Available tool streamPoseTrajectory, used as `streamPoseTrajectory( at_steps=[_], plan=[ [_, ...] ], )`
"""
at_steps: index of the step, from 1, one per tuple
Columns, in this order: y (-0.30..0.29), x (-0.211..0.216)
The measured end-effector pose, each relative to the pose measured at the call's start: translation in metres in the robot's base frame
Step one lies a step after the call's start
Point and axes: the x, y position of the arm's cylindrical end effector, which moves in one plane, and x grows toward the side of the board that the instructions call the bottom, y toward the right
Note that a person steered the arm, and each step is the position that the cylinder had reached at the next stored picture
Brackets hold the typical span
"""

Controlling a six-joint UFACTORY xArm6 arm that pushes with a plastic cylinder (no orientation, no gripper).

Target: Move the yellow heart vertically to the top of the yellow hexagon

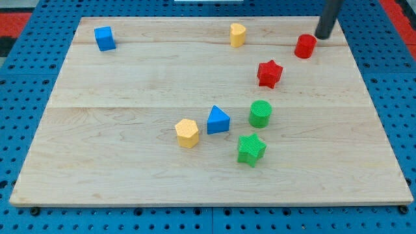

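The yellow heart [238,34] stands near the view's top edge of the wooden board, right of centre. The yellow hexagon [187,132] sits lower, left of the board's middle, well below and to the left of the heart. My tip [322,36] is at the view's top right, just up and right of the red cylinder [305,46], and far to the right of the yellow heart. It touches no block.
A blue cube [104,38] is at the top left. A red star [269,73] lies below the red cylinder. A blue triangle [218,120] sits just right of the hexagon, with a green cylinder [260,113] and a green star [251,149] further right.
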Motion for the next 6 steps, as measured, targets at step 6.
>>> streamPoseTrajectory(
  at_steps=[6],
  plan=[
    [-0.232, -0.017]
  ],
)
